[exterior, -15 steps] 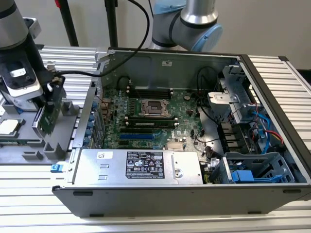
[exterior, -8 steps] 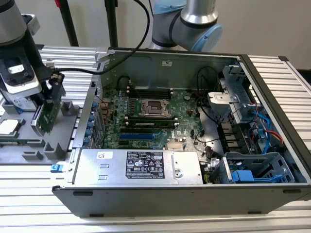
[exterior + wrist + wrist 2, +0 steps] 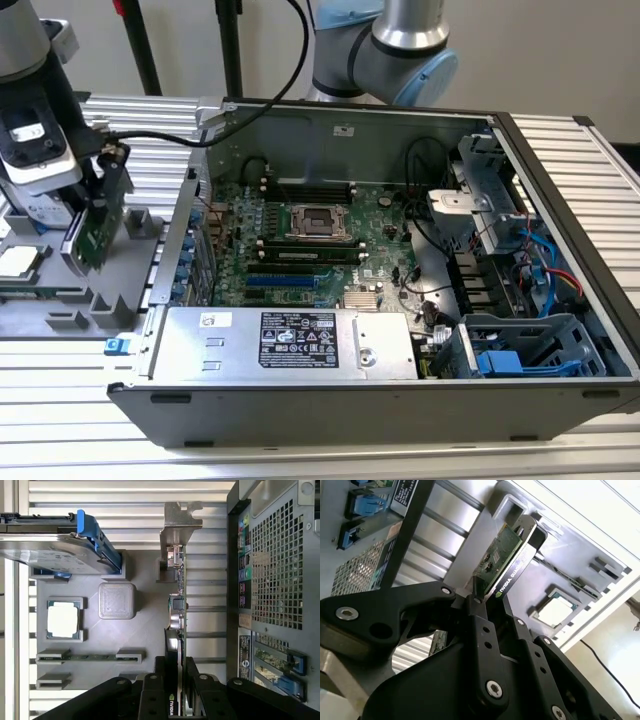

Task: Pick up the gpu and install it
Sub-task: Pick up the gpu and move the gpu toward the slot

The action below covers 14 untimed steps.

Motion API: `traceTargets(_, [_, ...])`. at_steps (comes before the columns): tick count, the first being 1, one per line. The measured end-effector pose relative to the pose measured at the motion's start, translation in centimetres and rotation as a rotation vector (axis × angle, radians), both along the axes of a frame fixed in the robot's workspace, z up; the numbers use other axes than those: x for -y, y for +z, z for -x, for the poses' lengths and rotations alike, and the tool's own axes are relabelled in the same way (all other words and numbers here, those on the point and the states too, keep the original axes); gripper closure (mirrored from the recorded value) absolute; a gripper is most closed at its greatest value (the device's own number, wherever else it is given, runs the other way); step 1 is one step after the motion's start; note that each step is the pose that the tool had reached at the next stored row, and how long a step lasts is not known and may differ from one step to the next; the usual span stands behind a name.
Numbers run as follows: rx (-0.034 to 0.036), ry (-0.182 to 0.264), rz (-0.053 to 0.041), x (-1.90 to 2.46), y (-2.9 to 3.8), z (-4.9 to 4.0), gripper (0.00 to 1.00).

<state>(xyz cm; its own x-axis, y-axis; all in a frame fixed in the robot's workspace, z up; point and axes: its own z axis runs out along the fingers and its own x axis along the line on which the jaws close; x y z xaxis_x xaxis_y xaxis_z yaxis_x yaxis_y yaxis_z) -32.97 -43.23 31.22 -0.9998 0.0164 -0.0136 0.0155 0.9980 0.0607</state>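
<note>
1. Ribbed metal desk [image 3: 320, 455] under everything, pale wall behind.
2. Mid-desk: open case [image 3: 330, 125], with motherboard [image 3: 330, 235] and power supply [image 3: 290, 340] inside.
3. On the exterior view's left, beside the case: grey tray [image 3: 125, 300] with moulded pockets. In the first wrist view, CPU [image 3: 62, 620], hard drive [image 3: 50, 550] and one RAM stick [image 3: 87, 656] seated in that tray.
4. End effector [image 3: 100, 165] pressed together on the gpu [image 3: 98, 228]. Black fingers [image 3: 481, 617] clamped on both faces around the middle of the card, plain in both wrist views.
5. Gpu position: over the tray, outside the case, near its ported wall. On edge, slightly tilted. Silver bracket [image 3: 180, 522] at one end.
6. Cannot tell whether the card's far end is clear of the tray's holder or touching it.
7. Progress, judged: card in hand, not yet over the motherboard, slots well apart from it.
8. Handling, judged: light, thin, stiff, fragile. Bare chips and the contact edge best left untouched.
9. Grip spot, judged: flat faces near the middle, as here. Smooth faces, so firm pinch needed. Long overhang past the fingers, so some risk of twist or swing.
10. Hazard, judged: bracket or card corner catching the case wall.
</note>
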Motion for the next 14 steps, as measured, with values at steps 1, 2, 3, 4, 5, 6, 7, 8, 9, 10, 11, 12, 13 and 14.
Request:
traceTargets(1, [0.0000, 0.000, 0.0000, 0.00, 0.11, 0.00, 1.00])
traceTargets(2, [0.0000, 0.000, 0.0000, 0.00, 0.20, 0.00, 1.00])
traceTargets(3, [0.0000, 0.000, 0.0000, 0.00, 0.31, 0.00, 1.00])
traceTargets(4, [0.0000, 0.000, 0.0000, 0.00, 0.41, -0.01, 1.00])
traceTargets(5, [-0.0001, 0.000, 0.0001, 0.01, 0.50, -0.01, 1.00])
traceTargets(6, [-0.0001, 0.000, 0.0001, 0.00, 0.60, -0.01, 1.00])
traceTargets(7, [-0.0001, 0.000, 0.0001, 0.00, 0.69, -0.01, 1.00])
traceTargets(8, [0.0000, 0.000, 0.0000, 0.00, 0.79, 0.00, 1.00])
traceTargets(9, [0.0000, 0.000, 0.0000, 0.00, 0.89, 0.00, 1.00])
traceTargets(10, [0.0000, 0.000, 0.0000, 0.00, 0.99, 0.00, 1.00])
traceTargets(11, [0.0000, 0.000, 0.0000, 0.00, 1.09, 0.00, 1.00])
traceTargets(12, [0.0000, 0.000, 0.0000, 0.00, 1.17, 0.00, 1.00])
traceTargets(13, [-0.0001, 0.000, 0.0001, -0.01, 1.26, 0.01, 1.00])
traceTargets(14, [0.0000, 0.000, 0.0000, -0.01, 1.36, 0.01, 1.00])
